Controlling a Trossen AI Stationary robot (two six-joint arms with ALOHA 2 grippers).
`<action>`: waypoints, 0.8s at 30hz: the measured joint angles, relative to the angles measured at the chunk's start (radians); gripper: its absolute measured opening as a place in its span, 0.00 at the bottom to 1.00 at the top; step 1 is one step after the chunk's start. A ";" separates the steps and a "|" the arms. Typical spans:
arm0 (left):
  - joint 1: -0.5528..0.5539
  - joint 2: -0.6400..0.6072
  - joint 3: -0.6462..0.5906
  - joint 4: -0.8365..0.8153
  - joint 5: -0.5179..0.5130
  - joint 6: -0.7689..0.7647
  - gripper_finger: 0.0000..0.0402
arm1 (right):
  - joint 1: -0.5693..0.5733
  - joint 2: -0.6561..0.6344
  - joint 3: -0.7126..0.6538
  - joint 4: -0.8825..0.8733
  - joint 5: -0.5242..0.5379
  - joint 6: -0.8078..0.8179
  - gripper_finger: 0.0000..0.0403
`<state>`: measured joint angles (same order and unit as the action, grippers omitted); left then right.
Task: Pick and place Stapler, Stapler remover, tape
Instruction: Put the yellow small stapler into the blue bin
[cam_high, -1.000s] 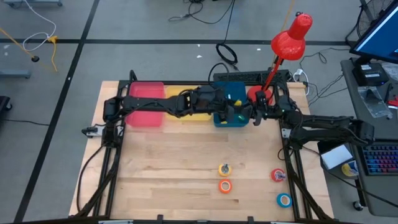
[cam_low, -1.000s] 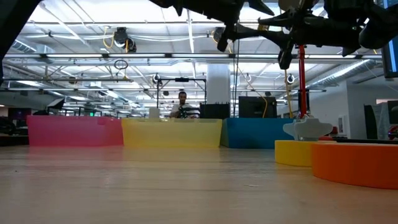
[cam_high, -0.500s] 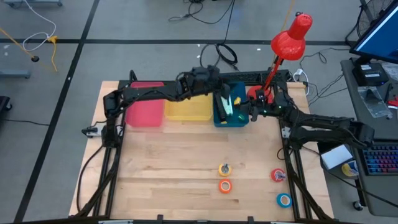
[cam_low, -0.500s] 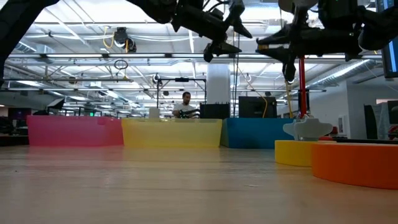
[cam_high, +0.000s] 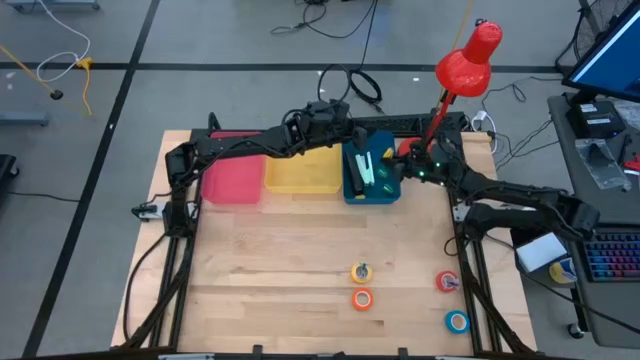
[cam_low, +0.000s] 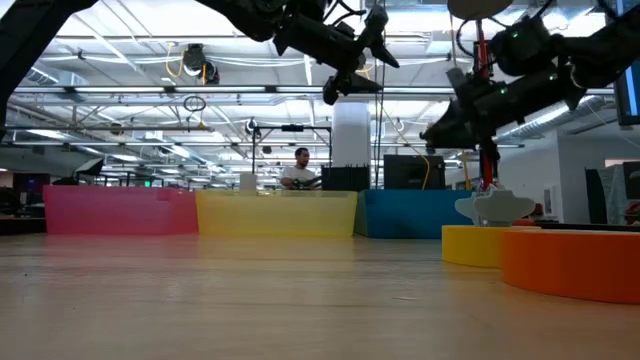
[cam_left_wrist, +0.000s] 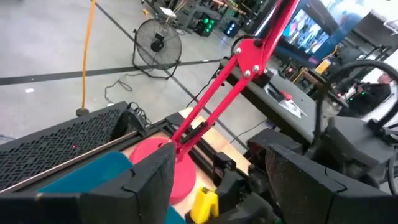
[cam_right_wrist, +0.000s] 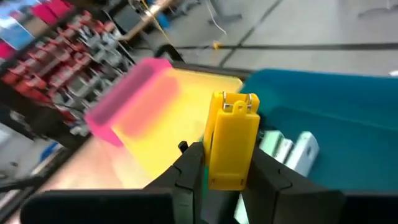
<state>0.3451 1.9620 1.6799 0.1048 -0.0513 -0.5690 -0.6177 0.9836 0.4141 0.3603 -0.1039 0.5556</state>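
Table: a pale wooden table (cam_high: 300, 260) is carrying three bins along its far edge and the tape rolls near its front edge, keeping picked and unpicked things well apart.
Bins: a pink plastic bin (cam_high: 232, 172), a yellow plastic bin (cam_high: 300, 172) and a blue-teal plastic bin (cam_high: 372, 176) are standing side by side; pale green and yellow items are already lying in the blue-teal one.
Lamp: a red desk lamp (cam_high: 467, 57) is leaning over the table's far right corner.
Left arm: the left gripper (cam_left_wrist: 214, 186) is hovering above the far rim between the yellow and blue-teal bins, its jaws spread wide with nothing between them, seemingly done with a drop.
Right arm: the right gripper (cam_right_wrist: 217, 174) is reaching over the blue-teal bin, jaws clamping a yellow plastic item (cam_right_wrist: 231, 140) upright, apparently to lower it inside.
Tape: a yellow ring-shaped tape roll (cam_high: 361, 271), an orange one (cam_high: 362, 298), a red one (cam_high: 447, 282) and a blue-teal one (cam_high: 457, 321) are lying near the front right, not yet collected.
Stapler remover: not clearly identifiable.
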 joint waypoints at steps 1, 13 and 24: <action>0.000 0.000 0.000 -0.007 0.000 0.002 0.62 | -0.004 0.019 0.001 0.000 0.001 -0.004 0.17; -0.006 -0.001 0.000 -0.063 0.000 0.007 0.62 | -0.005 0.296 0.329 -0.449 0.127 -0.334 0.17; -0.009 -0.002 0.001 -0.081 0.001 0.007 0.62 | -0.003 0.553 0.588 -0.792 0.280 -0.539 0.18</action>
<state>0.3359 1.9602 1.6810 0.0242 -0.0502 -0.5622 -0.6205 1.5367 1.0021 -0.4316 0.1761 0.0165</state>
